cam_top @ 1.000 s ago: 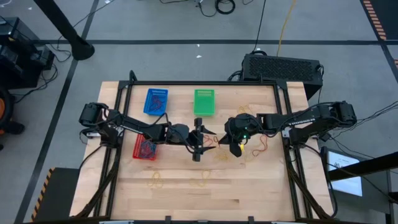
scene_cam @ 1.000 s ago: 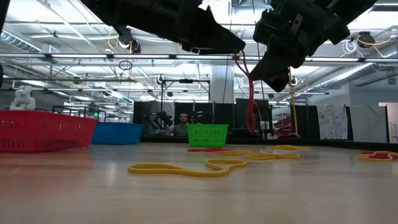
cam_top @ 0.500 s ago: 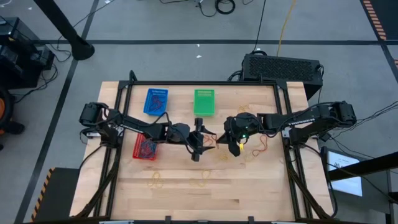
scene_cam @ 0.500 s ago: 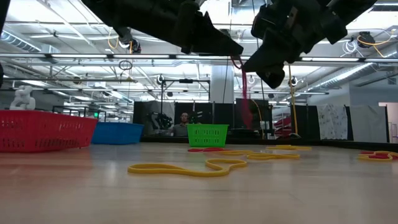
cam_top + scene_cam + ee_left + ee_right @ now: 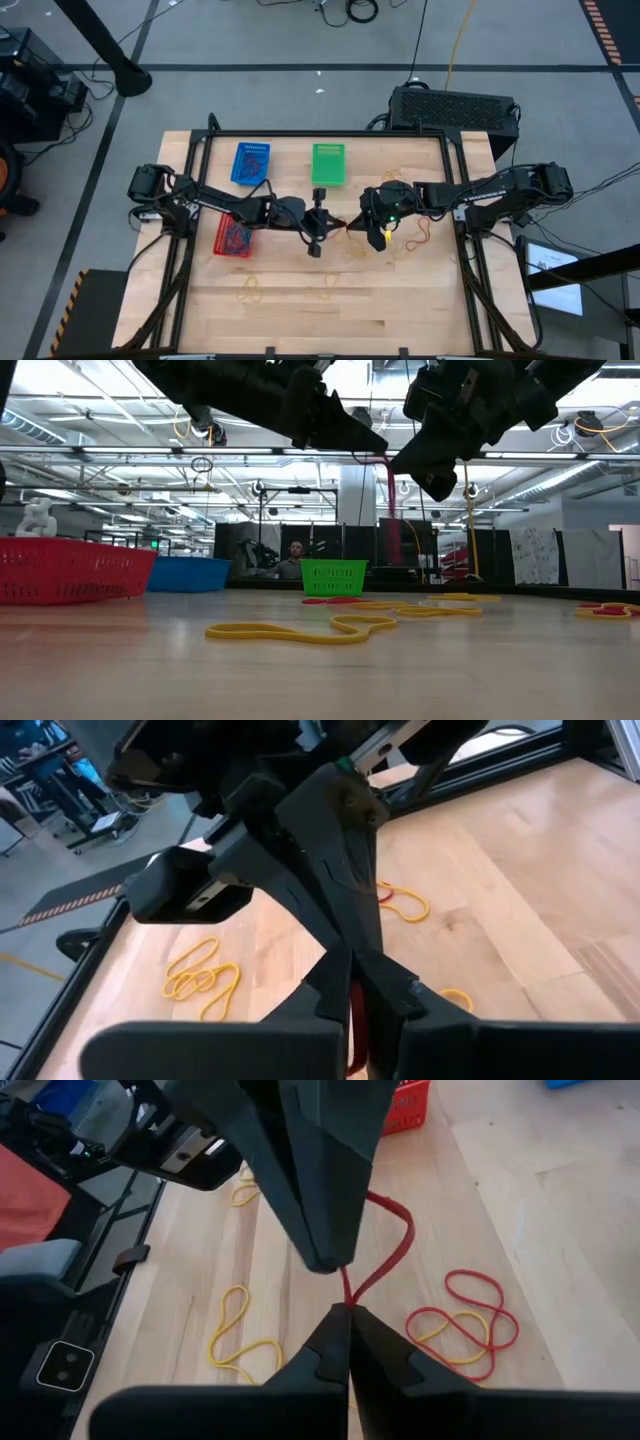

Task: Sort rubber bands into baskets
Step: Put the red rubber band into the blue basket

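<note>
— What do you see past your left arm's fingers?

— The left gripper (image 5: 352, 1010) is pinched on a red rubber band (image 5: 357, 1025). The other arm's gripper (image 5: 335, 910) meets it tip to tip.

— And on the table (image 5: 520, 890)?

— At ten o'clock from the tips you see yellow bands (image 5: 203, 978). At two o'clock lies an orange loop (image 5: 405, 904).

The pale wooden table (image 5: 400, 300) carries blue (image 5: 250, 162), green (image 5: 328, 163) and red mesh baskets (image 5: 235, 237); yellow rubber bands (image 5: 322, 292) lie well below the green one.
</note>
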Robot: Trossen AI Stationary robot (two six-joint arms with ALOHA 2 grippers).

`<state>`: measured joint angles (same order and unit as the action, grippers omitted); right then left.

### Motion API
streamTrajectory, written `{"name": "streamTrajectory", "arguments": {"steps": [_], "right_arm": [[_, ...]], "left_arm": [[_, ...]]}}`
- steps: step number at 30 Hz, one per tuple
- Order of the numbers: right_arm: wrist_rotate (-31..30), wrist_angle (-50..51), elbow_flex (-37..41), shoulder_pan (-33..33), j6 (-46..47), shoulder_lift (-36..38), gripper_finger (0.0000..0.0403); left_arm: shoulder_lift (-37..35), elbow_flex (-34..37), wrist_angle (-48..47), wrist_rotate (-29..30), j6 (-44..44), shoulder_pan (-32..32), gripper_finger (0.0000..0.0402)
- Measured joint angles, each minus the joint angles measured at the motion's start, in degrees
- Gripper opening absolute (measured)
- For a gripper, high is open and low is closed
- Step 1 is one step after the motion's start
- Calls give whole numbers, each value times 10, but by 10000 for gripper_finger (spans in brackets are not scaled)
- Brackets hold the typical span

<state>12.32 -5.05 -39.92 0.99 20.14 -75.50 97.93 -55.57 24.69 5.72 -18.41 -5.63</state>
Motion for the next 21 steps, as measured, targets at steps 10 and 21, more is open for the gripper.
{"name": "streamTrajectory", "arguments": {"steps": [10,21], "right_arm": [[0,1,0,1,-19,0,2],[-43,6,0,16,-87,0,79]], "left_arm": [[0,0,-15,12,1,-1,3],[-80,1,-167,120,1,19,1]]}}
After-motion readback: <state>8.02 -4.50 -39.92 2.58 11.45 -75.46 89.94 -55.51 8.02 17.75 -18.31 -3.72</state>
